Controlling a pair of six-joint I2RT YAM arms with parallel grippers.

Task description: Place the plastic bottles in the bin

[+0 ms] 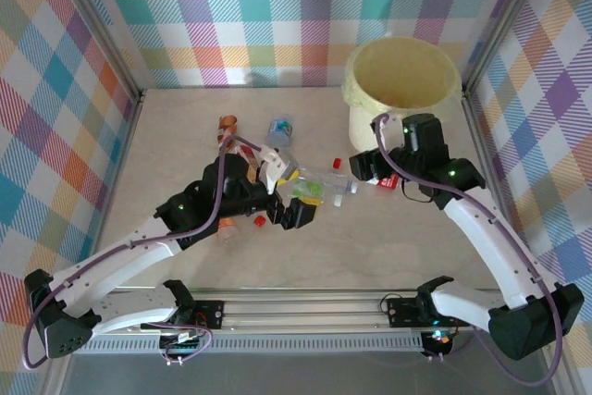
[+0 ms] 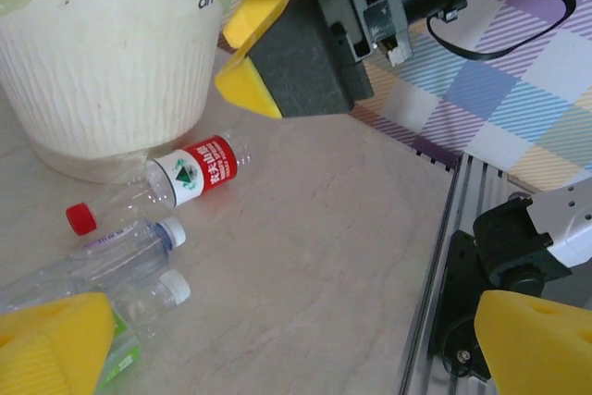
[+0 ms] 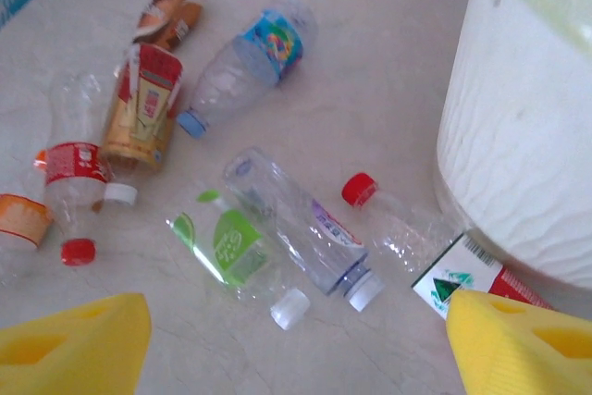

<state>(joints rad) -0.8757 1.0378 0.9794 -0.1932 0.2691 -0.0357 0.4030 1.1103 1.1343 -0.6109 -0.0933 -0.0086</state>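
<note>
Several plastic bottles lie in a loose cluster on the table. A green-label one (image 3: 227, 247), a clear one with a white cap (image 3: 301, 219) and a red-capped, red-label one (image 3: 398, 228) lie below my right gripper (image 3: 296, 349), which is open and holds nothing. Its right pad (image 3: 518, 344) overlaps the red-label bottle's body. The cream bin (image 1: 402, 80) stands at the back right, just behind this gripper (image 1: 370, 173). My left gripper (image 2: 296, 349) is open over bare table, beside the clear bottles (image 2: 139, 247) and facing the red-label bottle (image 2: 190, 173) at the bin's foot (image 2: 102, 71).
Farther left lie a blue-label bottle (image 3: 250, 57), orange and brown ones (image 3: 143, 108) and a crushed red-label one (image 3: 74, 178). Its red cap (image 1: 260, 220) sits near the left arm. Checked walls enclose the table; a metal rail (image 1: 305, 307) runs along the near edge.
</note>
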